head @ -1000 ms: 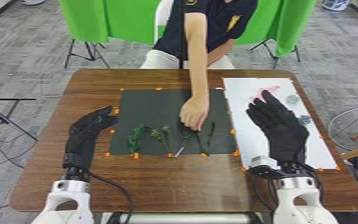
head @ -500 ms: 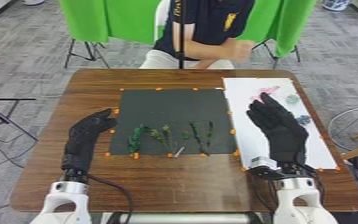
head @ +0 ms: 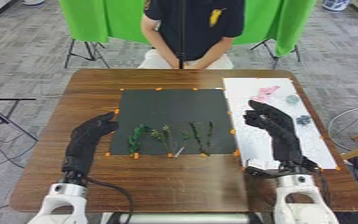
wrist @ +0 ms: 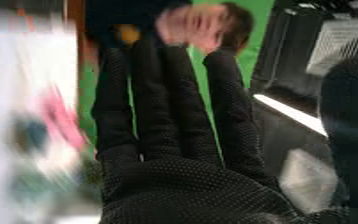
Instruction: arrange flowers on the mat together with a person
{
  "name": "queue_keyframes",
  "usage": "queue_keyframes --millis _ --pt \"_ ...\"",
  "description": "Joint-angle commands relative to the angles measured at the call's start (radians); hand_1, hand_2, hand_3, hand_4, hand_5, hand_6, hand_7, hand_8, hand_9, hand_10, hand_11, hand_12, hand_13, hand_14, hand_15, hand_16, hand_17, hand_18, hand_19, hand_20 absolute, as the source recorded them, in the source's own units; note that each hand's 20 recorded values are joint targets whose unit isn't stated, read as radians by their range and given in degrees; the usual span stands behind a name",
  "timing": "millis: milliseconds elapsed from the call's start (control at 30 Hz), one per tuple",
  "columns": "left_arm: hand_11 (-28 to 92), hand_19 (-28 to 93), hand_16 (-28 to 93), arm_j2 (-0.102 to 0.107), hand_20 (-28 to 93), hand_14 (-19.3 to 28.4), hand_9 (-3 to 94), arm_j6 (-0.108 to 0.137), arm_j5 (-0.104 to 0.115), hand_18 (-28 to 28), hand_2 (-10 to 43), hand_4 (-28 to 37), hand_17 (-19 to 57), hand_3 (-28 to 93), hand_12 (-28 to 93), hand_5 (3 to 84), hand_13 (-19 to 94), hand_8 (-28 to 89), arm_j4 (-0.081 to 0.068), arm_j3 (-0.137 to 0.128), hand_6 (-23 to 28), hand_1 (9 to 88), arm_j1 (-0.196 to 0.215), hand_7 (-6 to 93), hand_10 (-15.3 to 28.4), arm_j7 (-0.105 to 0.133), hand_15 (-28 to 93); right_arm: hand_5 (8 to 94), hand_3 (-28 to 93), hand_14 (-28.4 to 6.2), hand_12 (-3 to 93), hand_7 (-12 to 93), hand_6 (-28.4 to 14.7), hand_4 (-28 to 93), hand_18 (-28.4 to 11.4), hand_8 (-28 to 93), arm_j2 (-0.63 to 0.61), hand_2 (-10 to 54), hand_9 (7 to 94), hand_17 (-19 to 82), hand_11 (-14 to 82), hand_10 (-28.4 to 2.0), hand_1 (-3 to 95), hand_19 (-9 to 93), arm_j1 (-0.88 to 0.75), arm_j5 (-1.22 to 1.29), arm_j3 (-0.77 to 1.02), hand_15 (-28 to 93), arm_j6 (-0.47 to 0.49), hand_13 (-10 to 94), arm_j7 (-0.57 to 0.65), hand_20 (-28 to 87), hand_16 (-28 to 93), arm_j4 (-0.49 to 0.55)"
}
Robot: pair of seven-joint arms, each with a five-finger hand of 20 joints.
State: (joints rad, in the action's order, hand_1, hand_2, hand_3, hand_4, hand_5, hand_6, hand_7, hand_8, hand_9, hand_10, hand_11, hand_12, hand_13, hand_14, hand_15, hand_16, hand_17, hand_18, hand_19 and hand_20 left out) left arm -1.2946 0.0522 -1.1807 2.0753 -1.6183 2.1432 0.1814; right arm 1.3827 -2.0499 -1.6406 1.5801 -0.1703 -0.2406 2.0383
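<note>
Risk: low sweep of the right robot hand (head: 283,133) may drag the blue flower (head: 304,120); loose pinch may drop the pink flower (head: 266,93).
Right robot hand: right of mat (head: 171,107), over sheet (head: 313,150); fingers straight, nothing held.
Left robot hand (head: 87,131): left of mat, relaxed, empty.
Sheet: right of mat, bears three flowers.
Mat: green stems (head: 135,139) along near edge.

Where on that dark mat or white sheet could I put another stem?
The dark mat is bare beyond the green stems crowding its near half. The white sheet has room left of the pink piece; nearer, the right hand is in the way.
</note>
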Motion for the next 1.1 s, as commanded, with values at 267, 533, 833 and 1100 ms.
queue_keyframes --millis 267,533,833,1100 --pt "24 8 5 -0.008 17 16.9 49.1 -0.015 0.000 12.0 -0.5 -18.0 2.7 59 17 48.1 37 -6 0.005 0.001 3.9 29.7 0.015 16.2 13.1 -0.031 22 53.8 72 -13.9 20.0 19 -1.2 -19 -19.4 -9 -0.250 -9.5 58.6 31 19.3 -17.1 33.8 67 0.225 -0.833 -0.008 34 0.225 65 0.559 44 23 0.024" --pt "23 8 5 -0.006 17 16.9 48.9 -0.005 0.007 12.1 -0.7 -18.0 2.6 59 17 47.9 36 -6 0.012 -0.010 3.9 29.5 0.027 16.1 13.1 -0.038 22 56.8 70 -9.3 18.9 15 -0.9 -22 -19.7 -9 -0.304 -9.5 69.5 41 19.3 -16.1 39.5 75 0.339 -0.883 -0.083 37 0.423 77 0.677 43 24 -0.063" --pt "23 8 5 -0.025 17 16.9 48.8 -0.026 -0.008 12.1 -0.9 -17.8 2.5 59 17 47.8 36 -6 0.014 -0.013 3.9 29.6 0.032 16.0 13.2 -0.049 22 55.1 69 -7.0 16.5 13 -0.8 -23 -16.9 -8 -0.301 -9.5 71.2 48 15.8 -14.8 41.0 76 0.423 -0.913 -0.155 33 0.432 83 0.714 38 24 -0.165" --pt "23 8 5 -0.040 17 16.9 48.7 -0.037 -0.017 12.1 -1.0 -17.6 2.4 59 17 47.7 36 -6 0.014 -0.021 3.9 29.7 0.027 16.1 13.1 -0.053 22 55.2 69 -6.1 15.1 12 -0.8 -25 -14.9 -8 -0.295 -9.5 74.1 52 13.0 -14.8 41.9 78 0.441 -0.957 -0.175 30 0.432 86 0.714 34 26 -0.216"
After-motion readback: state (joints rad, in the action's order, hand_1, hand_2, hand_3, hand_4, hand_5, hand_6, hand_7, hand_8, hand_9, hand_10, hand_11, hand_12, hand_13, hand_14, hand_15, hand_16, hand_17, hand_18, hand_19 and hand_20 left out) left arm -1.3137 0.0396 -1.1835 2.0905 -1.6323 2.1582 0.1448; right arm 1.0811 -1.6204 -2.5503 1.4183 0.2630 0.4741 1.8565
